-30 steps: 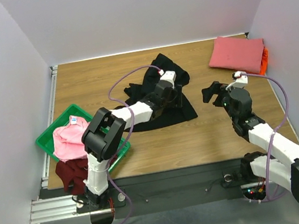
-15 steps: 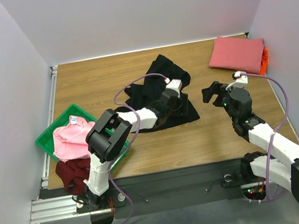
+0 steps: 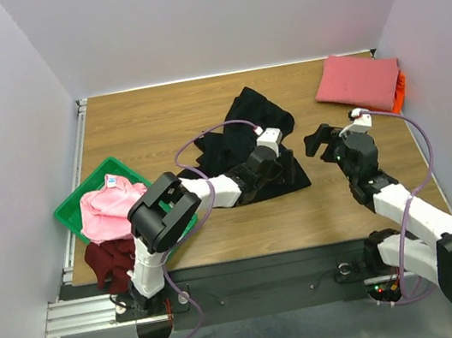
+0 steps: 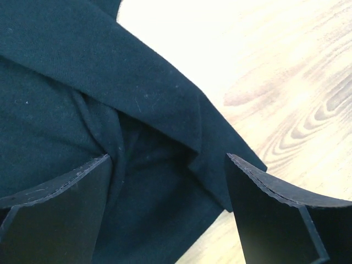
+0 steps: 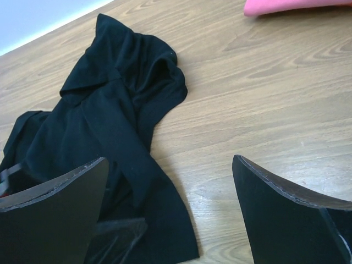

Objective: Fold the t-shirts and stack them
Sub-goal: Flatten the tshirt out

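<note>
A large black t-shirt (image 3: 242, 136) lies crumpled in the middle of the table. My left gripper (image 3: 283, 170) is low over its near right corner, jaws open. In the left wrist view the gripper (image 4: 168, 209) straddles folded black cloth (image 4: 82, 82) at the shirt's edge, with bare wood to the right. My right gripper (image 3: 318, 140) is open and empty just right of the shirt. In the right wrist view the gripper (image 5: 170, 209) faces the shirt (image 5: 121, 99). A folded coral-pink tee (image 3: 356, 80) lies at the far right on an orange tee (image 3: 401, 89).
A green tray (image 3: 82, 193) stands at the left edge and holds a light pink tee (image 3: 107, 208). A dark maroon tee (image 3: 109, 260) hangs over its near side. Bare wood lies between the black shirt and the coral tee. Grey walls close in the table.
My left gripper has moved right and nearer, to the black shirt's near right corner. The shirt's left part has drawn in to the right. The right arm has barely moved.
</note>
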Controlling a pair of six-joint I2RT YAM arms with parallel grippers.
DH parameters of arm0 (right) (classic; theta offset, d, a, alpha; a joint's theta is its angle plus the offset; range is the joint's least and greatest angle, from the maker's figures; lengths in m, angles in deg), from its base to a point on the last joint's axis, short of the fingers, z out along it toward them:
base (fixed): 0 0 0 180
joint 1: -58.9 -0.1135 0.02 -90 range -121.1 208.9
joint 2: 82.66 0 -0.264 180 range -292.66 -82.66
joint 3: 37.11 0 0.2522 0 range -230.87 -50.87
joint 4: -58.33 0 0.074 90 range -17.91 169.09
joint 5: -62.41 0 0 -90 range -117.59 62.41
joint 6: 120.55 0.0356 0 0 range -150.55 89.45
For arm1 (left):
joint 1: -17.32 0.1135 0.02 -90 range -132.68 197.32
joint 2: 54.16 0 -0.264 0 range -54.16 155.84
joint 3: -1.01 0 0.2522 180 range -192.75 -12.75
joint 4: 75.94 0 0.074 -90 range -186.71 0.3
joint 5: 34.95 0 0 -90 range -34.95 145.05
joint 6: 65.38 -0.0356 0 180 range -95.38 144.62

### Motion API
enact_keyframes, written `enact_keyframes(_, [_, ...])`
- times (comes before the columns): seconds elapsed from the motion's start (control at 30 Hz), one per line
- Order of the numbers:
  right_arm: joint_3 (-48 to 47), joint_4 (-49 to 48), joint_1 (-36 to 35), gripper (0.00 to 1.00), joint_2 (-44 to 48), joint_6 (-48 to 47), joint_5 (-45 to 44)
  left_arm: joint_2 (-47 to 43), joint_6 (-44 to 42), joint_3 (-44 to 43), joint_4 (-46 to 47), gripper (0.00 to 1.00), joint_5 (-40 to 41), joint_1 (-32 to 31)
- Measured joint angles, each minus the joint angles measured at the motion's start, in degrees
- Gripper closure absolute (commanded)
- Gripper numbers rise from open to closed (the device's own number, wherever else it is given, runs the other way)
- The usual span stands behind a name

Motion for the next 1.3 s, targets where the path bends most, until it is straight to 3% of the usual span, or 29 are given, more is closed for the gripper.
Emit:
enact_keyframes(0.43, [0.0, -0.24, 0.0, 0.0, -2.25, -0.04, 0.17, -8.57, 0.61, 3.96, -0.17, 0.06, 12.11, -5.66])
enact_keyframes(0.73, [0.0, -0.31, 0.0, 0.0, -2.97, -0.17, 0.44, -6.82, 1.11, 2.82, -1.4, 0.07, 9.55, -8.98])
enact_keyframes(1.3, [0.0, -0.24, 0.0, 0.0, -1.88, -0.22, 0.66, 2.51, 1.18, -2.91, -2.58, 0.14, 5.42, -8.92])
